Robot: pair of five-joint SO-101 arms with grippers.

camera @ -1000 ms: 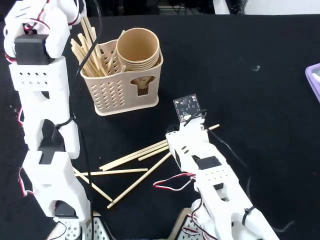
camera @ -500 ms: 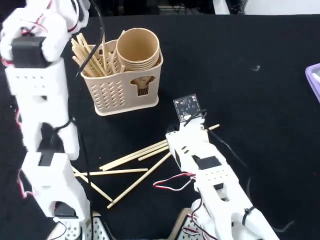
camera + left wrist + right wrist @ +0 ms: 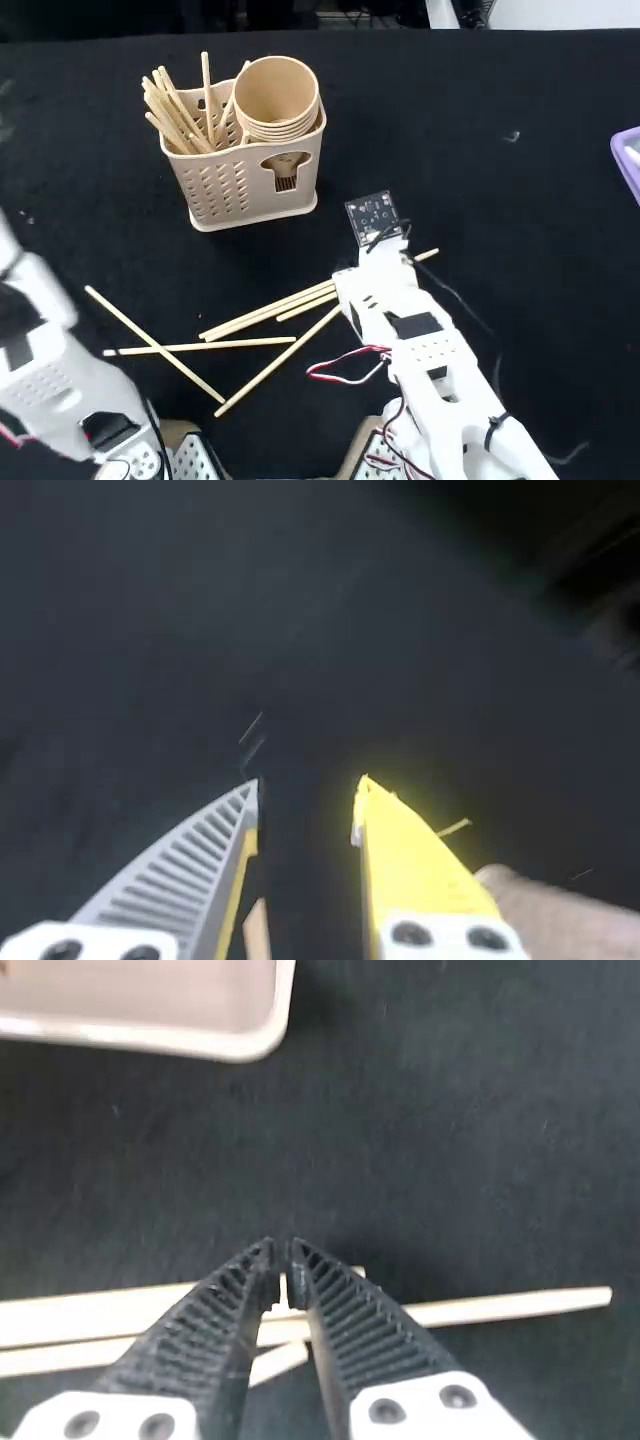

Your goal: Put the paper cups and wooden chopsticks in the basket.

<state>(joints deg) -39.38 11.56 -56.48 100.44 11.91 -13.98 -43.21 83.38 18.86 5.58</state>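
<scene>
On the black table (image 3: 520,200), the biggest change was the left arm (image 3: 55,385). A second earlier it had towered over the far-left side of the basket. By this moment it had swung back to the near-left corner. The left gripper (image 3: 305,790) hung over bare table with its jaws well apart and nothing between them. That suggests its delivery was finished and it was free for another pick.

The right arm (image 3: 420,350) had not shifted from its spot near the centre. The right gripper (image 3: 281,1252) hovered low over the loose chopsticks (image 3: 265,312), its jaws closed to a bare slit and apparently gripping nothing.

The basket (image 3: 240,180) stood in the same place at far left. The stack of paper cups (image 3: 277,95) sat in its right compartment, so the cup half of the job looked done. The bundle of chopsticks (image 3: 170,105) leaned in its left compartment, one stick more upright than a second earlier.

With the left arm gone, one long chopstick (image 3: 150,340) lay uncovered on the near-left table. Several sticks remained scattered, so the task looked well along but unfinished.
</scene>
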